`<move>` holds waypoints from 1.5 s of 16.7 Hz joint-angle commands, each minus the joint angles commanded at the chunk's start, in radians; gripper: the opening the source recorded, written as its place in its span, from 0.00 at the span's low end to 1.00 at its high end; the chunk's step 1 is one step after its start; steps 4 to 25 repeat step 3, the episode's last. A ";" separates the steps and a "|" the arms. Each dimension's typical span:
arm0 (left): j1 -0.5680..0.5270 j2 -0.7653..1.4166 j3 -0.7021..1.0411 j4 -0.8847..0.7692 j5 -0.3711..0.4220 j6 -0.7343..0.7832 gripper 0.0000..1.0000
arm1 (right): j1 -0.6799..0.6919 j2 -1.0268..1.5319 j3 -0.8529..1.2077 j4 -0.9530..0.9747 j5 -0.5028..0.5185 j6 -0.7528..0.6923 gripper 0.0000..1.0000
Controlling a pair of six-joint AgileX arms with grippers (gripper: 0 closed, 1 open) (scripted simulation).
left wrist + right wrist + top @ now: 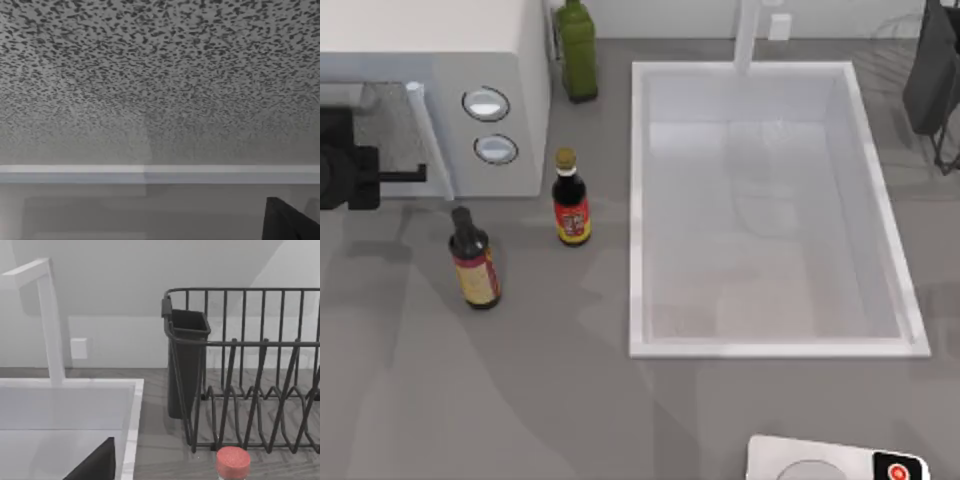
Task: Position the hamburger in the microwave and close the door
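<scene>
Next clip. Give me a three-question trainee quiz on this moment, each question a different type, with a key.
1. True or false: the green bottle stands beside the microwave.
2. Fill in: the white device at the table's near edge has a ____ button.
3. The left pincer is: A) at the microwave's door; B) by the green bottle; C) over the white device.
Key: 1 true; 2 red; 3 A.
</scene>
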 joint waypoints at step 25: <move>-0.003 0.038 0.049 -0.009 -0.001 -0.002 0.00 | 0.000 0.000 0.000 0.000 0.000 0.000 1.00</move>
